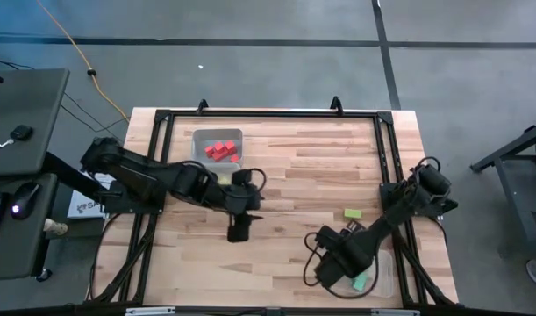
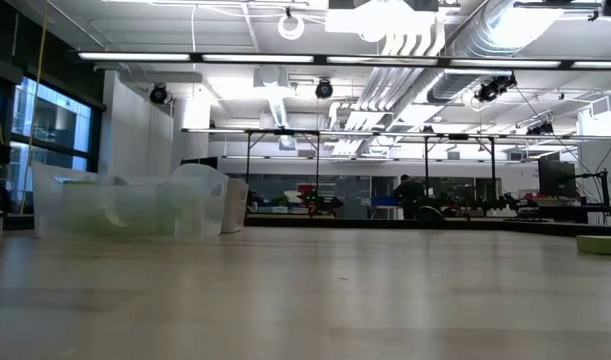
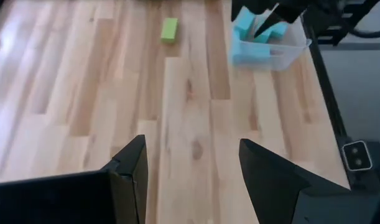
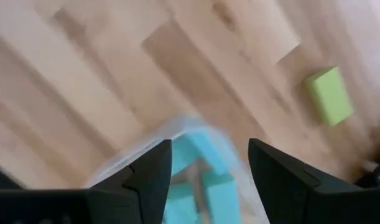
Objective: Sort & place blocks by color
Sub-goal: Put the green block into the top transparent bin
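Teal blocks (image 4: 205,171) are in their tub and red blocks (image 1: 220,150) are in theirs, so most of my sorting looks done.

I see one lime green block (image 1: 353,213) lying alone on the wooden table (image 1: 320,175), near the clear tub (image 3: 283,46) of teal ones; I think it is what is left. In the low view a faint tub (image 2: 135,208) seems to hold green, but I cannot tell for sure. My right gripper (image 4: 208,168) hangs over the teal tub, fingers apart, holding nothing. My left gripper (image 3: 190,174) is moving mid-table, fingers wide, holding nothing.
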Robot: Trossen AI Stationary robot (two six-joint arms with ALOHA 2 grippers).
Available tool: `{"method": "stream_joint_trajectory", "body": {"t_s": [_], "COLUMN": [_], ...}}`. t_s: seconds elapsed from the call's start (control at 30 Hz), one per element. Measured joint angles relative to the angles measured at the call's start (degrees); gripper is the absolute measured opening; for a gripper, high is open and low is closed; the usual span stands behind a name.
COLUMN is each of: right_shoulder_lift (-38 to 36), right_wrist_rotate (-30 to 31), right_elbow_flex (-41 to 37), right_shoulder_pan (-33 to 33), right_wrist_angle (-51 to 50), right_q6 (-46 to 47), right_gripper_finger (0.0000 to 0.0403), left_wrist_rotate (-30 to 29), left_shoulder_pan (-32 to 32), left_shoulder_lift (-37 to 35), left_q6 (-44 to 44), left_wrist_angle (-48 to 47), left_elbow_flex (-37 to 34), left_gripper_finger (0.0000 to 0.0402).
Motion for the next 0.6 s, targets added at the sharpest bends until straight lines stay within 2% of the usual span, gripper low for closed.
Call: {"method": "stream_joint_trajectory", "body": {"t_s": [0.27, 0.47, 0.6], "right_shoulder_lift": [-2.6, -4.6, -6.3], "right_wrist_rotate": [2.4, 2.4, 1.8], "right_elbow_flex": [0.0, 0.0, -2.2], "right_shoulder_pan": [-4.1, -6.6, -8.1], "right_wrist_angle": [-5.3, -11.2, -11.8], "right_q6": [-5.7, -11.7, -15.9], "right_gripper_finger": [0.0202, 0.0202, 0.0202], "left_wrist_rotate": [-4.1, -6.5, -8.3], "left_shoulder_pan": [0.0, 0.0, 0.0], "left_shoulder_lift": [-5.4, -7.9, -9.1], "left_q6": [0.5, 0.5, 0.4], "left_wrist_angle": [-9.5, -11.5, -12.7], "left_elbow_flex": [-0.1, 0.0, 0.1], "left_gripper_finger": [0.0174, 0.0174, 0.0174]}}
